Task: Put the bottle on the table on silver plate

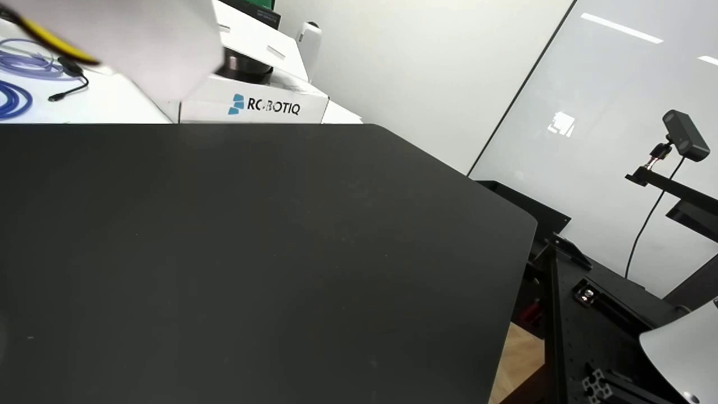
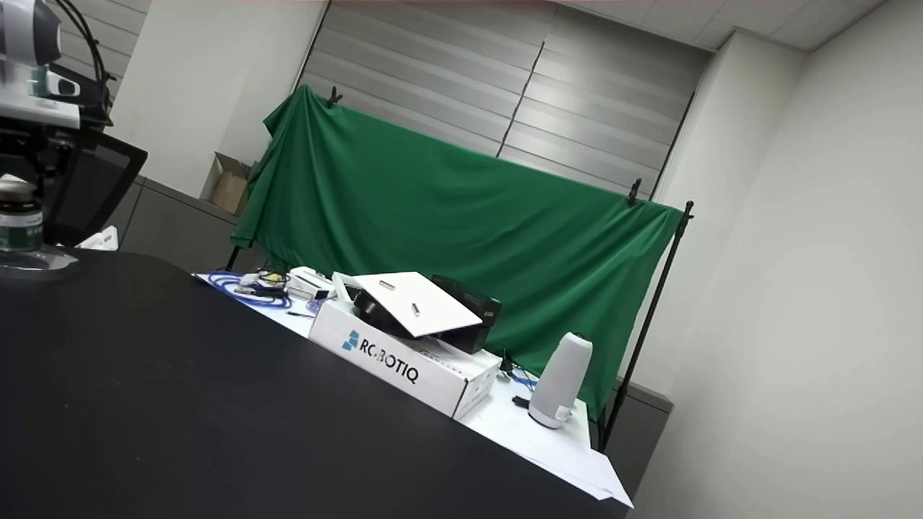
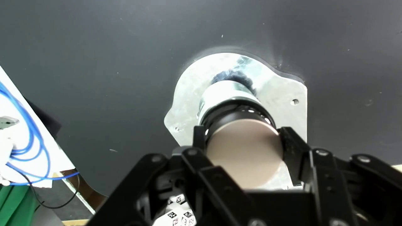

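The bottle stands upright on the silver plate; it shows in an exterior view [image 2: 20, 223] and from above in the wrist view [image 3: 232, 94]. Its green-and-white label faces out. The silver plate [image 3: 188, 97] lies flat on the black table [image 3: 103, 62]; its edge shows in an exterior view [image 2: 43, 265]. My gripper [image 3: 243, 138] has one finger on each side of the bottle's cap, both appearing to touch it. The cap hides the plate's front part. Whether the bottle's full weight rests on the plate cannot be told. Neither bottle nor plate shows in an exterior view of the table [image 1: 252, 269].
A white Robotiq box [image 1: 252, 104] stands on a white desk beyond the table edge and also shows in an exterior view [image 2: 404, 360]. Blue cables [image 3: 34, 131] lie on that desk. A blurred pale arm part [image 1: 134, 39] hangs over the table's far left corner.
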{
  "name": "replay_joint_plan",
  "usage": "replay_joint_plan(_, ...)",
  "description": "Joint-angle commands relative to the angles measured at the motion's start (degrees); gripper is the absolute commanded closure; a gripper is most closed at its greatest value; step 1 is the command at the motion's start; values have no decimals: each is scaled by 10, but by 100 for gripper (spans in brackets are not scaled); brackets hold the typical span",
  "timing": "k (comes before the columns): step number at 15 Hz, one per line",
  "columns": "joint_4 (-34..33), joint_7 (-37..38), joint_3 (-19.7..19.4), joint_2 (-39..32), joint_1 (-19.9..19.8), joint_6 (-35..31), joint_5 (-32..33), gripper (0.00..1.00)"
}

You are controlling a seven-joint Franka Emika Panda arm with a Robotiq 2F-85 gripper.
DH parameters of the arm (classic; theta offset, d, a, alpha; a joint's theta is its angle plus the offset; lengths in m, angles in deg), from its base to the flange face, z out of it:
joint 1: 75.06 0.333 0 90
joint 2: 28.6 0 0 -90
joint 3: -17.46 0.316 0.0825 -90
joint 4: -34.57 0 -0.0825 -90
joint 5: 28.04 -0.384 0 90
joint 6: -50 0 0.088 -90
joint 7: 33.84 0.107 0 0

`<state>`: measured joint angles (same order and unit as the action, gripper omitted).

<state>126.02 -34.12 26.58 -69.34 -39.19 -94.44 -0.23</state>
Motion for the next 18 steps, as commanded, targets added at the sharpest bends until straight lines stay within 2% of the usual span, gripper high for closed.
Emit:
replay_joint_plan(1,-70,-26,7,-39,-5,39,-39,64)
replay_joint_plan(4,-110,-36,9,-55,-5,86,-73,64)
replay_joint_plan(9,-172,-37,3,-79,3,144,-85,64)
replay_joint_plan(18,-252,-63,11,-136,-6,209,-125,64)
